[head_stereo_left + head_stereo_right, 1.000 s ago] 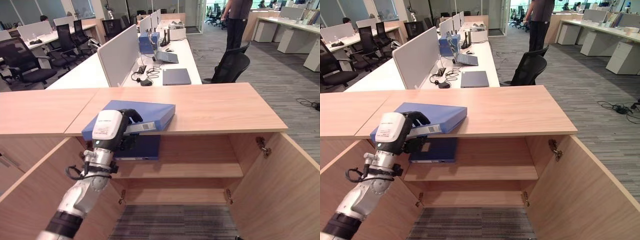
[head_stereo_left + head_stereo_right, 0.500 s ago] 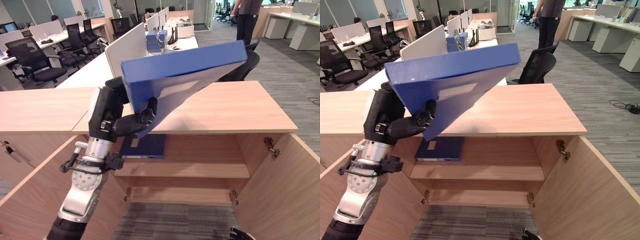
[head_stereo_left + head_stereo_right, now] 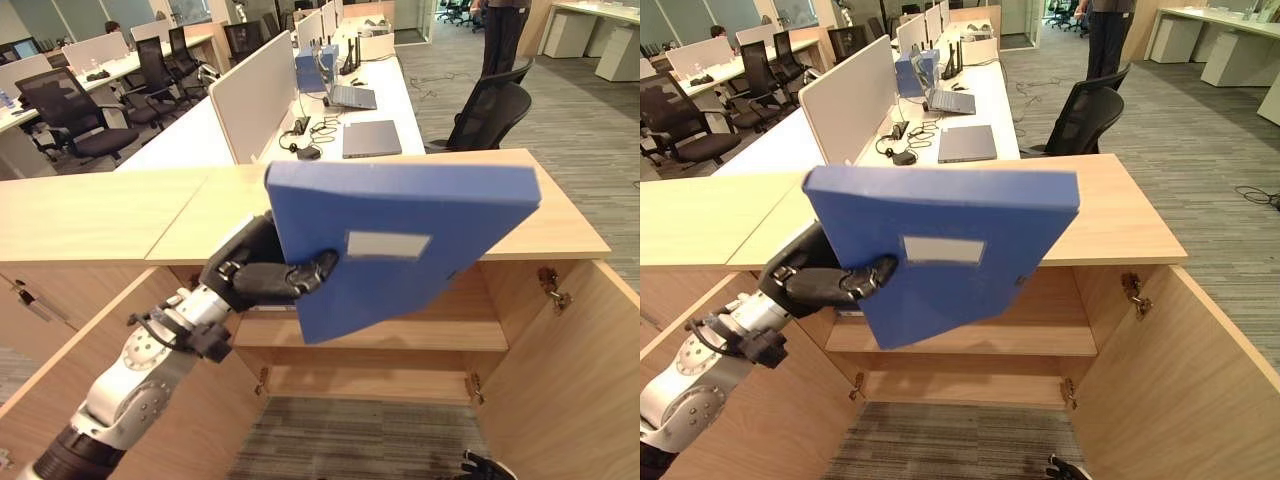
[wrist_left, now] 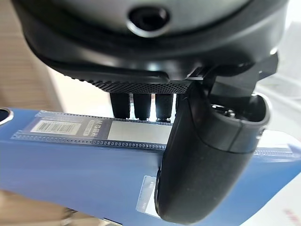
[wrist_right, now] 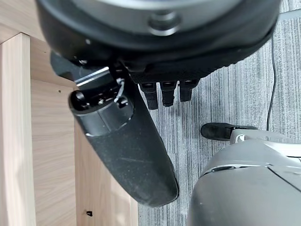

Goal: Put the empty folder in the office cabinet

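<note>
A blue folder (image 3: 400,240) with a white label hangs in the air in front of the open office cabinet (image 3: 560,225), its broad face turned towards me and tilted. My left hand (image 3: 260,280) is shut on its left edge, with the thumb over the front face. In the left wrist view the thumb (image 4: 207,155) reaches across the folder's labelled spine (image 4: 70,165) and presses its broad face and the fingers curl behind it. The folder hides much of the cabinet's upper shelf (image 3: 440,335). My right hand (image 5: 127,136) hangs over grey carpet beside a wooden cabinet door, fingers relaxed and holding nothing.
Both cabinet doors stand swung out: the left door (image 3: 60,370) and the right door (image 3: 590,380). A lower shelf (image 3: 370,380) lies beneath the upper one. Behind the cabinet are desks with a divider (image 3: 265,95), a black office chair (image 3: 490,110) and a standing person (image 3: 505,30).
The left hand lifted the folder off the cabinet top, tipped it up, then swung it down in front of the cabinet opening. The camera has also shifted.
</note>
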Tool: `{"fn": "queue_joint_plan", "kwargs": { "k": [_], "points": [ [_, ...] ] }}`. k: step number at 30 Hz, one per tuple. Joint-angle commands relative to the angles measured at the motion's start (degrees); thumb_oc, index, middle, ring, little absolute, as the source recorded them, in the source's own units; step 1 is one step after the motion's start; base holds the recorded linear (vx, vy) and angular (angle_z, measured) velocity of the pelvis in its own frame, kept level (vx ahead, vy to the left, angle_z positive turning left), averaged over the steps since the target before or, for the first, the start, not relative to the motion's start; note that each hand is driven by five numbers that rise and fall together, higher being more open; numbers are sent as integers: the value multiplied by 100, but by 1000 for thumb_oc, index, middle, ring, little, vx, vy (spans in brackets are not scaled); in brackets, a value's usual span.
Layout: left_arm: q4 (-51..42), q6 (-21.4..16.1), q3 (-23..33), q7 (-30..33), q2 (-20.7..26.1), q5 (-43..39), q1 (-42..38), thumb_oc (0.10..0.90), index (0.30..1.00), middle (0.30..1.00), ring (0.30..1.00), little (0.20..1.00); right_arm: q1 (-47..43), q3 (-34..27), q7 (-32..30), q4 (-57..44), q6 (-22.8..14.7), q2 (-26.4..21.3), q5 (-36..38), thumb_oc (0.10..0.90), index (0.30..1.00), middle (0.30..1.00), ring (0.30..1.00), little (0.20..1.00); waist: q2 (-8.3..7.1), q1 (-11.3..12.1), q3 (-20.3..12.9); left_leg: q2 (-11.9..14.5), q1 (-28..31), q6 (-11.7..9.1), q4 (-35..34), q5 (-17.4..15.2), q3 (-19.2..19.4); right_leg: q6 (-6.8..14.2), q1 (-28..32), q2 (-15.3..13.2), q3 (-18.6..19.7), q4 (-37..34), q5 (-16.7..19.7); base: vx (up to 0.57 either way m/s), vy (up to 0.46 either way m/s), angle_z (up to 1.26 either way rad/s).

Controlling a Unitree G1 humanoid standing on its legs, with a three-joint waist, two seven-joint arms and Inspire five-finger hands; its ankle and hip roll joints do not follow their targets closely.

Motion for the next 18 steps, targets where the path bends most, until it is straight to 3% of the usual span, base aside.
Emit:
{"fn": "queue_joint_plan", "kwargs": {
  "k": [1, 10, 18],
  "points": [
    [-208, -386, 232, -237, 247, -533, -818, 400, 300, 300, 300, 300, -696, 54, 1, 187, -149, -57, 290, 800, 900, 900, 900, 900, -233, 80, 13, -61, 639, -179, -4, -987, -238, 328, 80, -235, 411, 206, -613, 0, 0, 0],
    [-219, -107, 9, -870, 611, -645, -838, 400, 300, 300, 300, 300, -664, 131, 112, 242, -128, 23, 243, 800, 900, 900, 900, 900, -216, 69, -5, -66, 632, -180, -4, -983, -202, 344, 67, -254, 424, 208, -603, 0, 0, 0],
    [161, -370, 355, -417, 115, -77, -344, 400, 300, 300, 300, 300, -647, -50, 118, -236, -205, -10, 717, 800, 900, 900, 900, 900, -262, 79, 12, -81, 614, -174, -4, -989, -190, 344, 26, -265, 445, 203, -584, 0, 0, 0]
  ]
}}
